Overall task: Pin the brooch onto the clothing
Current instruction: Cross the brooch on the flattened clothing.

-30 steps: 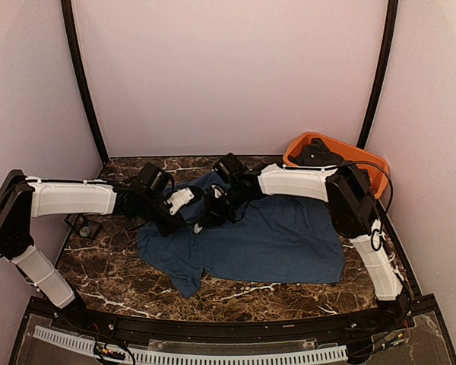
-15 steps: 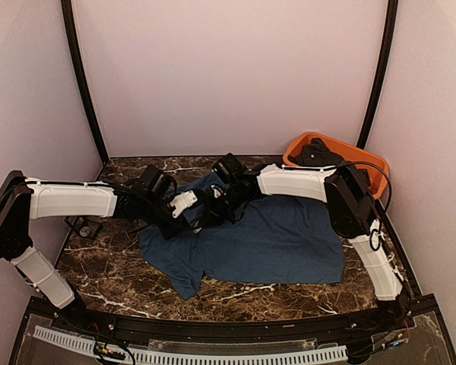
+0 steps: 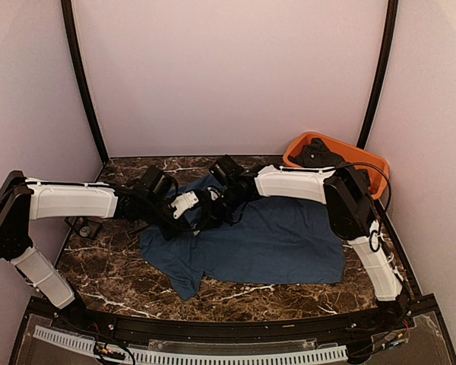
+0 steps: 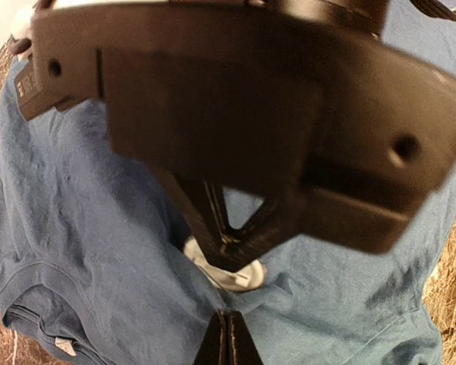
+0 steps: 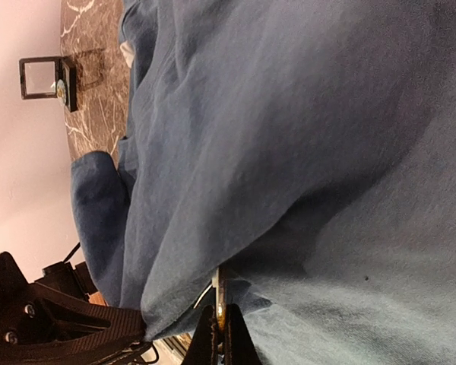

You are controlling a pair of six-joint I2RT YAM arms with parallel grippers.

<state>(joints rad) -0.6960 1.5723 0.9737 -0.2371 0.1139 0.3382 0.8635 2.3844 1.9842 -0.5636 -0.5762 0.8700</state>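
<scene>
The clothing (image 3: 281,236), a navy-blue T-shirt, lies spread over the marble table. Both grippers meet over its upper left part. My left gripper (image 4: 225,325) is shut, its tips pinching a puckered fold of the clothing (image 4: 76,228). My right gripper (image 5: 221,325) is shut on the brooch (image 5: 221,293), seen edge-on and pressed against a raised fold of the clothing (image 5: 327,152). In the left wrist view the brooch (image 4: 232,274) is a small white disc, half tucked into the fabric under the right gripper (image 4: 228,247). Its pin shows as a thin line beside it in the right wrist view.
An orange tub (image 3: 368,169) with dark items inside stands at the back right corner. A small black square frame (image 3: 83,226) lies on the table to the left of the shirt, also in the right wrist view as the frame (image 5: 42,78).
Both grippers edged slightly closer together over the shirt, and the shirt's left edge drew in a little to the right. Both stayed shut.
</scene>
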